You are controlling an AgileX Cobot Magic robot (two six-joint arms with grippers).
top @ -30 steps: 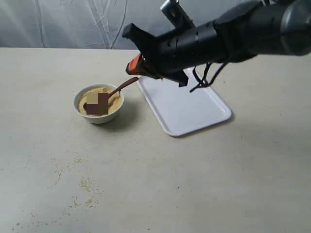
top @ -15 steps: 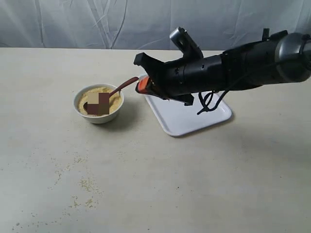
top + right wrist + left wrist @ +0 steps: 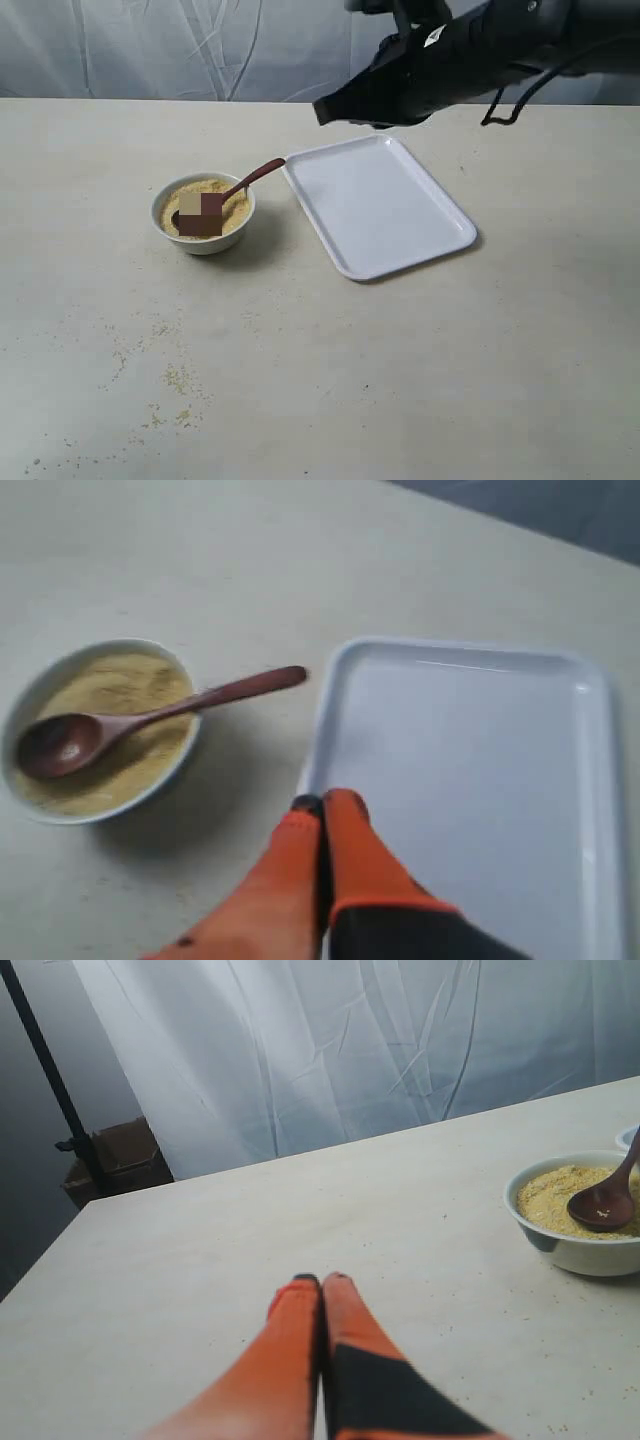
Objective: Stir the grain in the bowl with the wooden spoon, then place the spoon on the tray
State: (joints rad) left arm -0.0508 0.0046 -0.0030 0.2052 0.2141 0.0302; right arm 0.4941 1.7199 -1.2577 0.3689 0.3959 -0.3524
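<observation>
The white bowl (image 3: pixel 203 243) holds a mound of yellow-tan grain (image 3: pixel 232 207). The dark wooden spoon (image 3: pixel 256 177) rests in it, scoop in the grain and handle leaning over the rim toward the white tray (image 3: pixel 380 205) beside it. The right arm (image 3: pixel 450 50) hangs high above the tray's far end. In the right wrist view, the right gripper (image 3: pixel 323 802) is shut and empty over the tray's edge (image 3: pixel 330 695), clear of the spoon (image 3: pixel 200 697) and bowl (image 3: pixel 128 645). In the left wrist view, the left gripper (image 3: pixel 321 1280) is shut and empty over bare table, well away from the bowl (image 3: pixel 580 1255).
Loose greenish-yellow specks (image 3: pixel 175 380) lie scattered on the table at the front left. A pale curtain (image 3: pixel 200 45) hangs behind the table. The left wrist view shows the table's far edge (image 3: pixel 300 1155) and a dark stand (image 3: pixel 60 1110) beyond it.
The right arm has risen and pulled back to the right, away from the spoon handle it was near. The spoon, bowl and tray have not moved.
</observation>
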